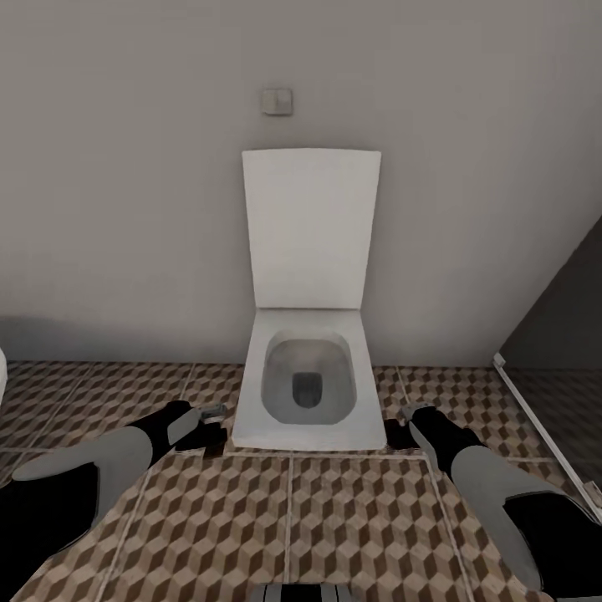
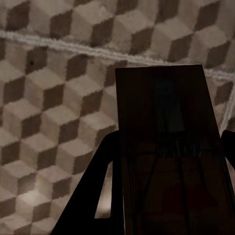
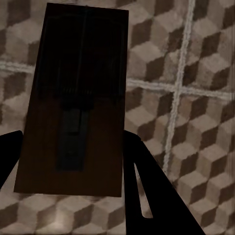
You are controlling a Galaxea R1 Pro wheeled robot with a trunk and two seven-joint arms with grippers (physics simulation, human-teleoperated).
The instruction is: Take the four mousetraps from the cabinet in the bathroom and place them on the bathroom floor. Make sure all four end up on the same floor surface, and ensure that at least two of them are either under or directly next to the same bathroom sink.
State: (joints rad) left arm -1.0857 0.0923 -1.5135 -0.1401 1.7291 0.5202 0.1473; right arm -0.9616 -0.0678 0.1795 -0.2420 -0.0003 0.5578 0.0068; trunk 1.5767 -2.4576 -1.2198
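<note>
Each pincer is clamped on a mousetrap: the left pincer (image 2: 166, 196) grips the left mousetrap (image 2: 164, 122), the right pincer (image 3: 68, 161) the right mousetrap (image 3: 78, 98), long axes running out along the fingers. Both hang just above the bathroom floor (image 1: 334, 518), flanking the toilet (image 1: 309, 385) at lower centre.

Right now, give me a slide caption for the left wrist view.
Left pincer carrying a dark-brown mousetrap above the cube-patterned bathroom floor.
</note>
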